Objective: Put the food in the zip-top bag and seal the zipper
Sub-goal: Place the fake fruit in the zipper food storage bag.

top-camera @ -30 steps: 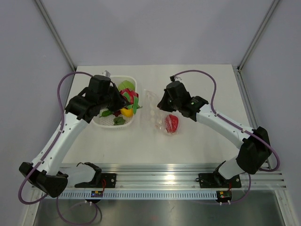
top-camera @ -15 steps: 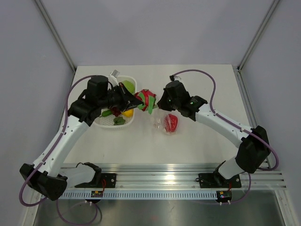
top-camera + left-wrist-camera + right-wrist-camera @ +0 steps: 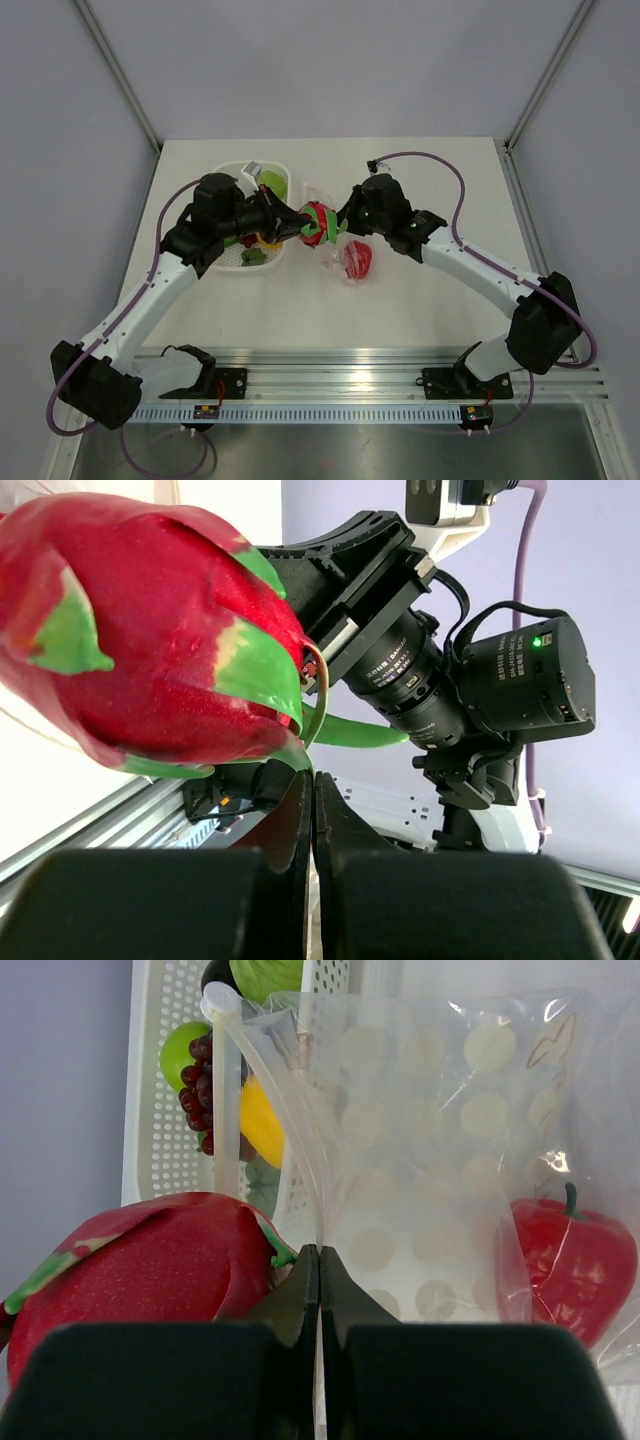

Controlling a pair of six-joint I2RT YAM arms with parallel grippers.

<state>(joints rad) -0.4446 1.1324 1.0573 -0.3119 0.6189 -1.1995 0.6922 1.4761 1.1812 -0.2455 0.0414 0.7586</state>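
Red toy dragon fruit with green scales (image 3: 318,222) now out of white slotted basket (image 3: 230,266), at mouth of transparent crinkly zip-top bag (image 3: 430,1160). Left pincer (image 3: 312,785) pinches its green scale. Right pincer (image 3: 319,1258) pressed together on bag edge, keeping mouth raised for entry. Glossy red fruit (image 3: 565,1260) already inside.

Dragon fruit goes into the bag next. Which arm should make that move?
Left. The left gripper holds the red dragon fruit right beside the zip-top bag, while the right gripper is shut on the bag's edge, holding it up; releasing that would likely let the mouth collapse.
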